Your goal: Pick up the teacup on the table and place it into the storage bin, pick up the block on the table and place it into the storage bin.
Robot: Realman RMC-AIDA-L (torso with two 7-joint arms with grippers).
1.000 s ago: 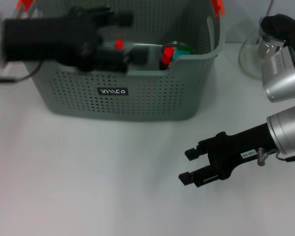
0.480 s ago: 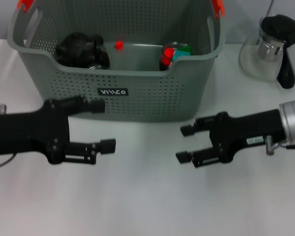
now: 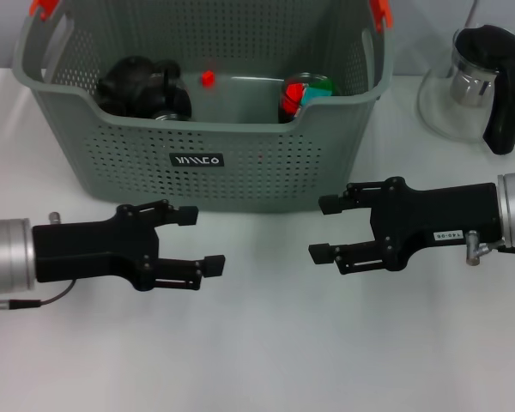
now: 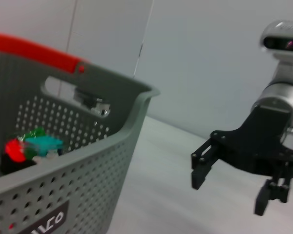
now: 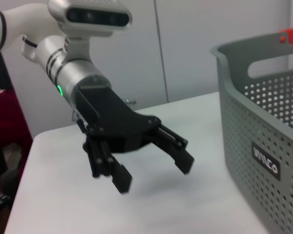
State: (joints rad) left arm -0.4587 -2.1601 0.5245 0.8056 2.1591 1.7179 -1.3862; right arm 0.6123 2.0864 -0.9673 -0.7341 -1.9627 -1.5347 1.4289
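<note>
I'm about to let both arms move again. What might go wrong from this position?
1. The open left claw and open right claw face each other in front of the grey-green perforated storage bin; moving inward, they may collide.
2. The glass teapot with black handle stands behind the right arm; a backward swing might knock it.

storage bin [image 3: 240, 163] cut off at the head view's top edge, glass kettle [image 3: 476, 81] wholly in view, well beyond the right gripper [image 3: 324, 228]
</note>
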